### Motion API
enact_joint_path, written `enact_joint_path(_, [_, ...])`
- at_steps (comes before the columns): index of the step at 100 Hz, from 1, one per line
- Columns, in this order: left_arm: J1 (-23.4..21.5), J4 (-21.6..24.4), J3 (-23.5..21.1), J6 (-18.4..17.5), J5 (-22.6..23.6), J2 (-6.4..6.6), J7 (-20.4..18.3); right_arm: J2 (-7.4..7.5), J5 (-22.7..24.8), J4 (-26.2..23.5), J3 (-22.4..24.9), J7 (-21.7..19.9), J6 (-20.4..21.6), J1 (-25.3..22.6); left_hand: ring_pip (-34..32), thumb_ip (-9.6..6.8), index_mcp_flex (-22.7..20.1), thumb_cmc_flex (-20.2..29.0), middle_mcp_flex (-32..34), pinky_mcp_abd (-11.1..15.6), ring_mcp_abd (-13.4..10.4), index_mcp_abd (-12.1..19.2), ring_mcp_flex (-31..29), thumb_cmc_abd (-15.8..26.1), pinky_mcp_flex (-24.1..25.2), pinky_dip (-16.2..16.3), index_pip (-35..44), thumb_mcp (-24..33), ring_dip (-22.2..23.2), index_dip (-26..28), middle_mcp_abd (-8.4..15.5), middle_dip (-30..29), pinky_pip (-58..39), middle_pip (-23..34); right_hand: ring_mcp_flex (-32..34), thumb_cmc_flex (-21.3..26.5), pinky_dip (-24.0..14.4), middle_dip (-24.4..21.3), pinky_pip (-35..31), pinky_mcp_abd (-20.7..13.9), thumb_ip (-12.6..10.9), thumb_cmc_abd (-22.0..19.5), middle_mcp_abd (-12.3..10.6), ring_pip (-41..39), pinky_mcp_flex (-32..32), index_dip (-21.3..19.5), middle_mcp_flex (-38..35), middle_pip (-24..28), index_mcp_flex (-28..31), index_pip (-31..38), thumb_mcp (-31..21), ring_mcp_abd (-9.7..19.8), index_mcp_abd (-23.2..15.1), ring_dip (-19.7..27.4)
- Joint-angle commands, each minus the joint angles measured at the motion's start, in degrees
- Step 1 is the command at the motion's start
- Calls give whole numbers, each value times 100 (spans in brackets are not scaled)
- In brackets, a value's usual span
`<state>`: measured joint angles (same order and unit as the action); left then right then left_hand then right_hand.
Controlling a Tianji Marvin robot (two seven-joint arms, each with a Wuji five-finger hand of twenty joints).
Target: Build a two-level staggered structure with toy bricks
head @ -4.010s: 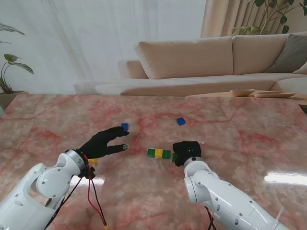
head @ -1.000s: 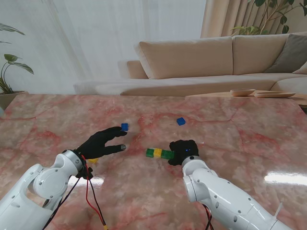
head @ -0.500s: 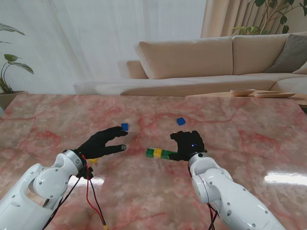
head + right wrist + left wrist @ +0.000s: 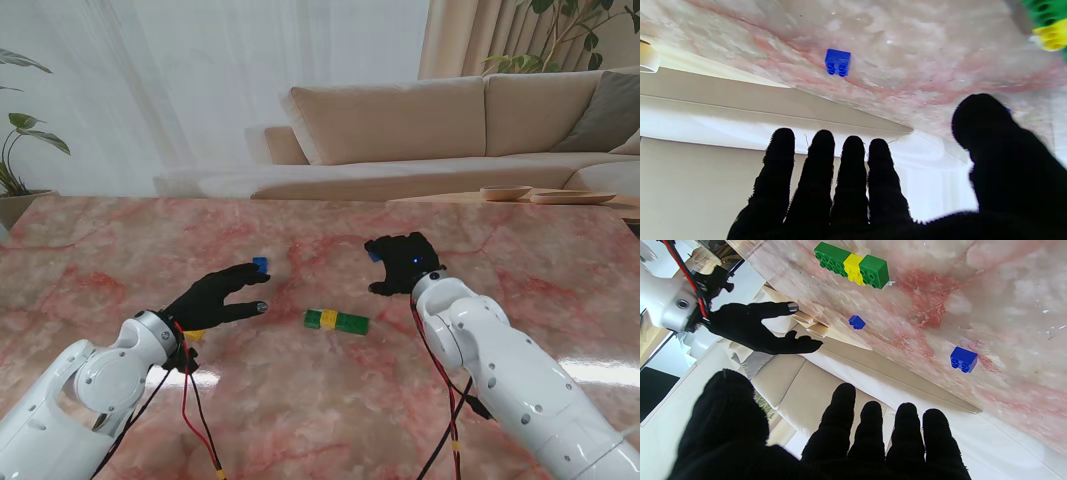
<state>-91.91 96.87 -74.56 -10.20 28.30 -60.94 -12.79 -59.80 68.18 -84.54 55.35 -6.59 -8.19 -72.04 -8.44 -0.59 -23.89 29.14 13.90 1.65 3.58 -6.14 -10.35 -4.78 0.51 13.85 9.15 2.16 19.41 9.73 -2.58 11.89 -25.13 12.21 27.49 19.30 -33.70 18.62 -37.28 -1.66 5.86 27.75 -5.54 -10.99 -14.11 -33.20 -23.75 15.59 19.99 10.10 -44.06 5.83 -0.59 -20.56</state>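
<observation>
The left hand (image 4: 215, 297) sits nearest the robot's edge of the marble table (image 4: 520, 290), on its left half, with the thumb and fingers spread apart and nothing between them; the wrist view confirms an empty, splayed palm (image 4: 826, 440). A small yellow piece (image 4: 193, 336) shows just beside its wrist; what it is cannot be made out.

Slightly farther in, near the middle of the table, lies the row of joined bricks (image 4: 336, 321), green, yellow, green, flat on the marble and touched by neither hand. From the left wrist it appears as one straight bar (image 4: 852, 265).

Farther toward the sofa-side edge, a small blue brick (image 4: 260, 265) rests just past the left fingertips, apart from them (image 4: 963, 359). The right hand (image 4: 402, 264) hovers at about the same depth, right of centre, fingers extended side by side with the thumb held off, holding nothing (image 4: 853, 186). A second blue brick (image 4: 373, 254) peeks out at its far-left edge; the right wrist view shows it lying free on the marble ahead of the fingers (image 4: 837, 62).

Beyond the table stands a beige sofa (image 4: 420, 120).
</observation>
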Motion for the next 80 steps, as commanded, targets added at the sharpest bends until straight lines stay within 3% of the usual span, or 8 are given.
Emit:
enact_joint_path(1, [-12,24,24,38,12,1,-11,35,-121,254,-29,-112,35,229,206,-72,-99,88,-50,225,-228,-49,177,213,16,-70,-73,-198,-53,48,-1,-80,110,-95,-209,-25,167,-211,187,-57,-241,97,114,184,68,135,224,-116,-280,-190,-400,-31,117,223])
enact_joint_path(14, [-10,38,26,55,24,10,-54,38,-422,888,-404,-91,167,753,206,-70,-90,86,-57,230,-238,-44,183,218,18,-68,-71,-197,-53,48,8,-80,105,-94,-325,60,403,-517,351,-122,-284,352,92,391,98,286,404,-217,-437,-391,-1430,20,114,462])
enact_joint_path(25, [-19,55,17,88,38,14,-74,18,-726,1441,-805,2,255,1203,204,-69,-94,90,-58,232,-229,-39,180,217,18,-67,-65,-194,-53,50,3,-80,102,-93,-408,99,512,-661,413,-154,-303,490,90,472,117,345,547,-271,-582,-520,-1905,20,115,571])
enact_joint_path(50, [-44,91,-18,124,59,25,-130,-142,-1552,2706,-1929,342,415,2224,209,-68,-85,100,-67,235,-237,-48,191,220,24,-72,-64,-188,-56,50,8,-82,111,-94,-661,42,549,-861,399,-126,-238,433,18,550,178,397,949,-360,-919,-815,-1806,140,90,672])
enact_joint_path(80, [-58,66,-73,167,61,34,-180,-533,-2421,3996,-3261,658,528,3167,212,-66,-88,126,-72,247,-237,-51,191,219,19,-86,-63,-181,-57,50,8,-83,136,-95,-1227,-67,544,-1021,461,-194,-238,323,-82,677,416,348,1223,-569,-1021,-972,-1722,275,78,761])
